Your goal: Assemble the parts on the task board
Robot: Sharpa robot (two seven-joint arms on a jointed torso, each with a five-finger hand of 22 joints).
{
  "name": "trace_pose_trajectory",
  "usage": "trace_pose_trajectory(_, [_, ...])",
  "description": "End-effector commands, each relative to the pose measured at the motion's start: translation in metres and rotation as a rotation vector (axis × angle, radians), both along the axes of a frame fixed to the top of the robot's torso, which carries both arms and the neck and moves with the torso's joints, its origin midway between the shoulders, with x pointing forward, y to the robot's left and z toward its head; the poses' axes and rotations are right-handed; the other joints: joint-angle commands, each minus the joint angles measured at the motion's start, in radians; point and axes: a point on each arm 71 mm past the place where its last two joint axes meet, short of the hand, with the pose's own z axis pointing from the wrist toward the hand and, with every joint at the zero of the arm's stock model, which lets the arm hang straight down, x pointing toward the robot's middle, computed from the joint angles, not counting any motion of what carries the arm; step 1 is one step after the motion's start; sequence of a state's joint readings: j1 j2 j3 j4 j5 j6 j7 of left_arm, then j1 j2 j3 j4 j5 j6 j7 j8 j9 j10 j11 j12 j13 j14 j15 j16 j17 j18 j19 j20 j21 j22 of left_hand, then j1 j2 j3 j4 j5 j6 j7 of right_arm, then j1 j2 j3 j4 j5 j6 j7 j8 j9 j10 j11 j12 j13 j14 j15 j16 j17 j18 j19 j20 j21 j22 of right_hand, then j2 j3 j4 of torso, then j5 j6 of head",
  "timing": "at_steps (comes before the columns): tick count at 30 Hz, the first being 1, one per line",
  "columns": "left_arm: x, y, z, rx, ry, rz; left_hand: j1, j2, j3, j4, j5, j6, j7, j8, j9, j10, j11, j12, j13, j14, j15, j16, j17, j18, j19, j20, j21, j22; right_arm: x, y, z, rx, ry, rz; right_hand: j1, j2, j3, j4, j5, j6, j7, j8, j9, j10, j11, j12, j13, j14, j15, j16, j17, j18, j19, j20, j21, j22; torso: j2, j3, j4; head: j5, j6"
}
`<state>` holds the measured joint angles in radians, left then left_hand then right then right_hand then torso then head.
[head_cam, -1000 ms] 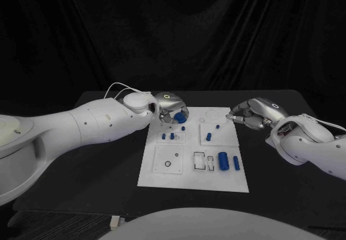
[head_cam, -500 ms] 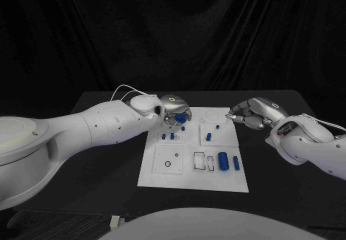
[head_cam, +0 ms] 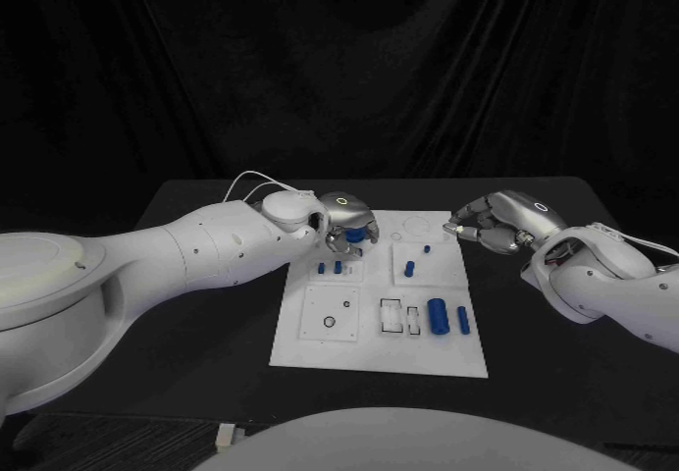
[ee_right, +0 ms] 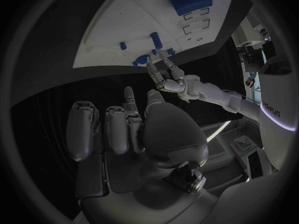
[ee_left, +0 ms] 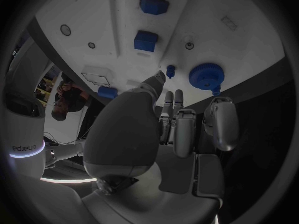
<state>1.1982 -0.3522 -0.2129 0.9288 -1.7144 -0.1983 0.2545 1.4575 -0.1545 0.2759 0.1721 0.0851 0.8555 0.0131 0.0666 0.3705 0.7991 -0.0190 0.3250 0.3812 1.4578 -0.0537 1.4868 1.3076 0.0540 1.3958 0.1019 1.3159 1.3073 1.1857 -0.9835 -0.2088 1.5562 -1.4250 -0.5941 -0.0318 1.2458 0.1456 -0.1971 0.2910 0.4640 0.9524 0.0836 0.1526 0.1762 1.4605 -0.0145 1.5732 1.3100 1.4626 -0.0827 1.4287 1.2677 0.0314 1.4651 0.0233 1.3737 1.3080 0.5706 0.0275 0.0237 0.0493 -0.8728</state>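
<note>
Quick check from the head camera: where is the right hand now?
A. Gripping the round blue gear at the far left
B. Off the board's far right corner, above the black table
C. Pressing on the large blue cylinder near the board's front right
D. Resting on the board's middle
B: the right hand sits beyond the far right corner of the task board, above the black table.

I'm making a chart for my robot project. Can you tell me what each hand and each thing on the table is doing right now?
left hand: over the board's far left corner, fingers around the blue gear, contact unclear
blue gear: at the board's edge, by the left hand's fingertips
right hand: off the board's right side, fingers curled, holding nothing
task board: flat on the table
large blue cylinder: lying on the board
small blue pegs: standing in the board
</note>
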Motion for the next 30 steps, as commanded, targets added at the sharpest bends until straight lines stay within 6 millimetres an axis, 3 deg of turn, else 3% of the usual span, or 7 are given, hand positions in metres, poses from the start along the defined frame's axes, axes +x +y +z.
trace_pose_trajectory(1, [-0.001, -0.001, -0.003, 0.023, 0.025, 0.003, -0.016, 0.0, -0.009, 0.003, -0.01, 0.003, 0.007, -0.001, -0.005, 0.006, 0.003, 0.005, -0.004, -0.005, 0.003, 0.001, 0.091, 0.006, -0.003, 0.003, -0.006, 0.183, 0.0, 0.0, 0.0, 0.006, -0.011, -0.002, -0.009, -0.003, -0.006, 0.0, 0.001, 0.007, -0.002, -0.001, 0.0, 0.108, -0.002, -0.006, 0.255, 0.058, 0.0, 0.001, -0.001, 0.016, 0.042, 0.004, 0.001, 0.2, 0.0, -0.0001, 0.0015, -0.001, 0.0])
trace_pose_trajectory(3, [-0.001, 0.0, -0.004, 0.025, 0.028, 0.005, -0.014, 0.004, -0.008, 0.001, -0.004, 0.008, 0.007, 0.001, -0.008, 0.008, 0.003, 0.006, -0.006, -0.006, 0.003, 0.001, 0.089, 0.006, -0.003, 0.003, -0.007, 0.182, 0.0, 0.0, 0.0, 0.006, -0.011, -0.002, -0.009, -0.003, -0.006, 0.0, 0.001, 0.007, -0.002, -0.001, 0.0, 0.108, -0.002, -0.006, 0.255, 0.058, 0.0, 0.001, -0.001, 0.016, 0.042, 0.004, 0.001, 0.2, 0.0, -0.0002, 0.001, 0.0, 0.0])
trace_pose_trajectory(4, [-0.001, 0.0, -0.005, 0.026, 0.029, 0.006, -0.002, 0.009, -0.001, -0.008, 0.034, 0.02, 0.008, 0.002, -0.018, 0.015, 0.003, 0.006, -0.014, -0.007, 0.003, 0.002, 0.088, 0.006, -0.003, 0.003, -0.007, 0.183, 0.0, 0.0, 0.0, 0.006, -0.01, -0.002, -0.009, -0.003, -0.006, 0.0, 0.001, 0.007, -0.002, -0.001, 0.0, 0.108, -0.002, -0.006, 0.255, 0.058, 0.0, 0.001, -0.001, 0.016, 0.042, 0.004, 0.001, 0.2, 0.0, -0.0002, 0.001, 0.0, 0.0])
trace_pose_trajectory(7, [-0.002, 0.0, -0.007, 0.026, 0.032, 0.006, 0.013, 0.01, 0.018, -0.021, 0.102, 0.037, 0.009, 0.002, -0.036, 0.032, 0.005, 0.002, -0.032, -0.005, 0.004, 0.005, 0.089, 0.005, 0.002, 0.002, -0.002, 0.185, 0.0, 0.0, 0.0, 0.006, -0.009, -0.002, -0.009, -0.003, -0.006, 0.0, 0.001, 0.007, -0.002, -0.001, 0.0, 0.108, -0.002, -0.006, 0.255, 0.058, 0.0, 0.001, -0.001, 0.016, 0.042, 0.004, 0.001, 0.2, 0.001, -0.0003, 0.0005, 0.002, 0.0])
trace_pose_trajectory(15, [-0.001, 0.0, -0.012, 0.035, 0.04, 0.021, 0.012, -0.001, 0.047, -0.032, 0.143, 0.039, 0.007, -0.004, -0.065, 0.044, 0.004, -0.027, -0.064, -0.004, 0.003, 0.007, 0.085, 0.004, 0.007, 0.001, 0.002, 0.186, -0.001, 0.0, 0.0, 0.005, -0.003, -0.003, -0.01, -0.002, -0.007, 0.0, 0.002, 0.007, -0.002, -0.001, 0.0, 0.108, -0.002, -0.006, 0.255, 0.058, 0.0, 0.0, -0.003, 0.016, 0.042, 0.004, 0.0, 0.199, 0.001, 0.0, 0.0008, 0.003, 0.0])
trace_pose_trajectory(18, [0.0, 0.001, -0.014, 0.043, 0.044, 0.032, 0.008, 0.003, 0.068, -0.037, 0.181, 0.05, 0.013, 0.001, -0.078, 0.052, 0.009, -0.042, -0.08, -0.005, 0.005, 0.007, 0.082, 0.004, 0.007, 0.0, 0.001, 0.186, -0.001, 0.0, 0.0, 0.004, 0.001, -0.005, -0.01, -0.002, -0.007, -0.001, 0.003, 0.008, -0.002, -0.001, 0.0, 0.107, -0.002, -0.006, 0.255, 0.058, 0.0, 0.0, -0.004, 0.016, 0.042, 0.004, -0.001, 0.199, 0.001, -0.0001, 0.0013, 0.0, 0.0])
trace_pose_trajectory(30, [0.002, 0.0, -0.016, 0.037, 0.029, 0.046, -0.002, 0.008, 0.108, -0.051, 0.184, 0.113, 0.023, 0.013, -0.09, 0.114, 0.01, -0.07, -0.114, -0.004, 0.006, 0.009, 0.078, 0.003, 0.012, -0.002, 0.006, 0.188, -0.001, -0.001, -0.001, 0.0, 0.01, -0.007, -0.01, -0.001, -0.007, -0.001, 0.003, 0.008, -0.002, -0.001, 0.0, 0.107, -0.002, -0.007, 0.253, 0.057, 0.0, -0.001, -0.006, 0.017, 0.042, 0.004, -0.002, 0.199, 0.001, -0.0001, -0.0002, 0.003, 0.0])
